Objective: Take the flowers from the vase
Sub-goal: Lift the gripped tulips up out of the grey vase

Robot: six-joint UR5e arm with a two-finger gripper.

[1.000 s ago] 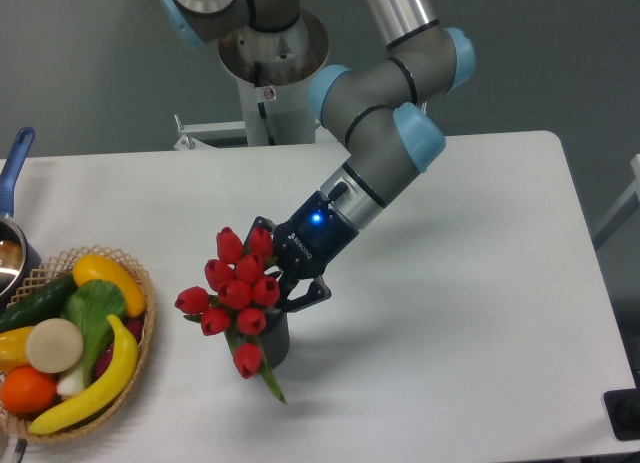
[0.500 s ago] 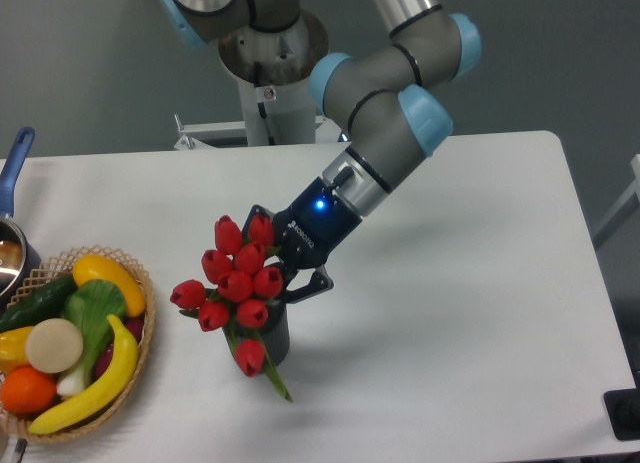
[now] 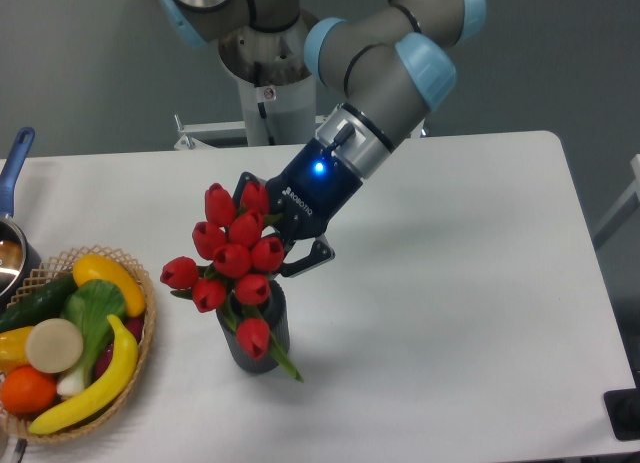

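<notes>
since the earlier frames, gripper (image 3: 272, 245) and flowers (image 3: 228, 266) have risen together and shifted slightly toward the upper left; the bunch now sits higher over the vase (image 3: 262, 341), and more of the vase's ribbed wall is exposed.

camera view: arm reaches down from the upper centre, wrist angled toward lower left, a blue light lit on the gripper body. the fingers are narrowed around the bunch behind the red buds; one dark finger (image 3: 312, 259) shows at the right of the buds, the other is hidden by them. contact point on the stems cannot be seen. flowers are tilted, buds leaning up and left; one bud hangs low in front of the vase and a green leaf trails down past its right side. stem ends appear still within the vase mouth, though the buds cover the rim. vase stands upright on the white table (image 3: 470, 303), left of centre, near the front edge. wicker basket (image 3: 144, 318) of fruit and vegetables sits at the left edge, apart from the vase. pot with a blue handle (image 3: 14, 163) is partly cut off at far left.
</notes>
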